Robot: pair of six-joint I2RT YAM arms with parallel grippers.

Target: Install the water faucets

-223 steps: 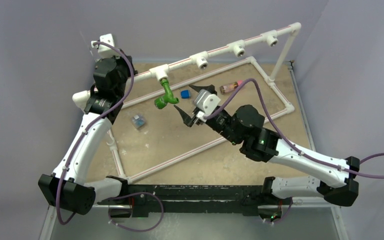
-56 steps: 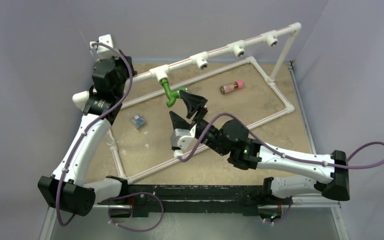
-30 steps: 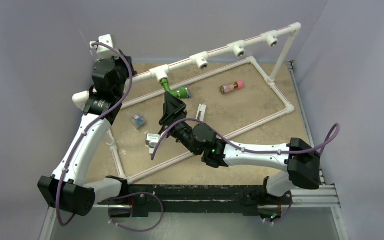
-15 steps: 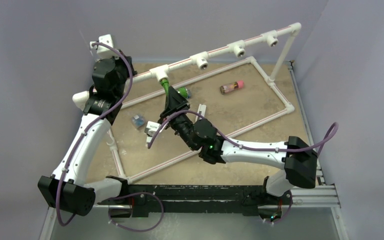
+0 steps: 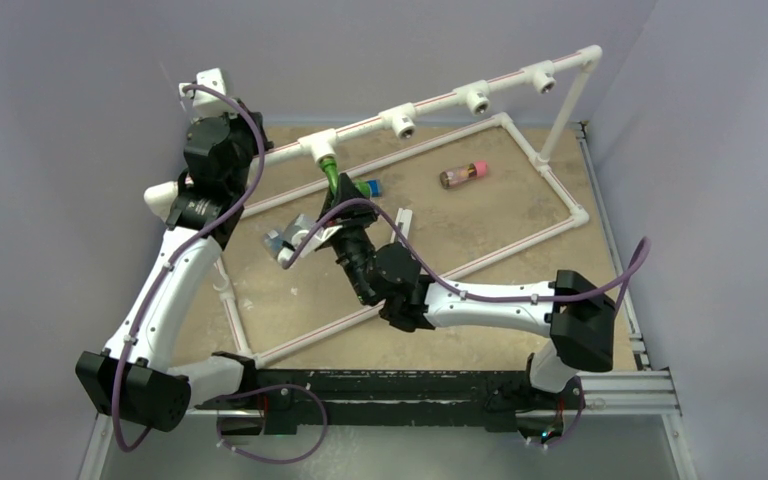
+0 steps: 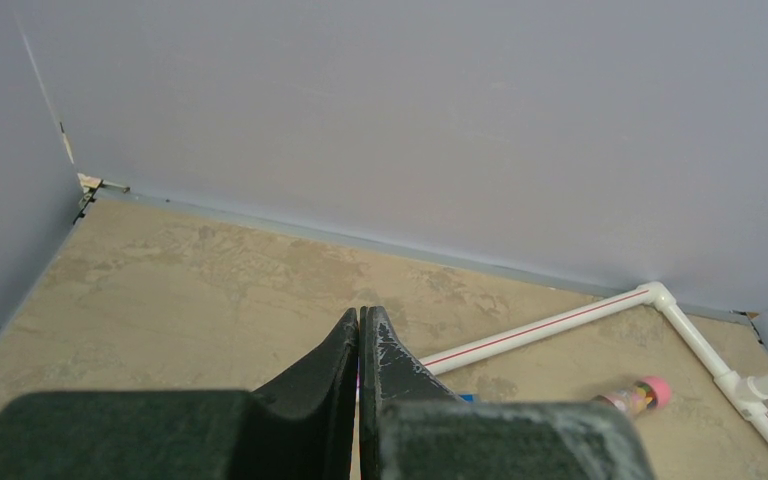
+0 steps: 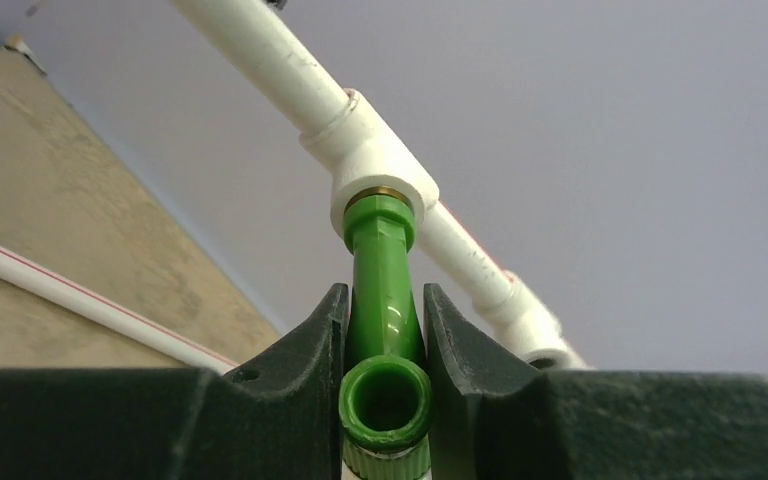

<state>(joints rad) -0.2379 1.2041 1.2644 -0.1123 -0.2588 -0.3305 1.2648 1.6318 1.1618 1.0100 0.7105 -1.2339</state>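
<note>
Two fingers of my right end effector (image 7: 384,300) pinch the green faucet (image 7: 380,255), its stem pointing straight ahead into the white tee (image 7: 378,165).

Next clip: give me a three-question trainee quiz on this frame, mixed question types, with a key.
1. True or false: the right gripper is closed around the green faucet.
2. The left gripper is: A shut and empty; B holding a faucet; C wide open.
3. How many tee fittings on the raised pipe have no faucet?
Key: 1 true; 2 A; 3 three.
</note>
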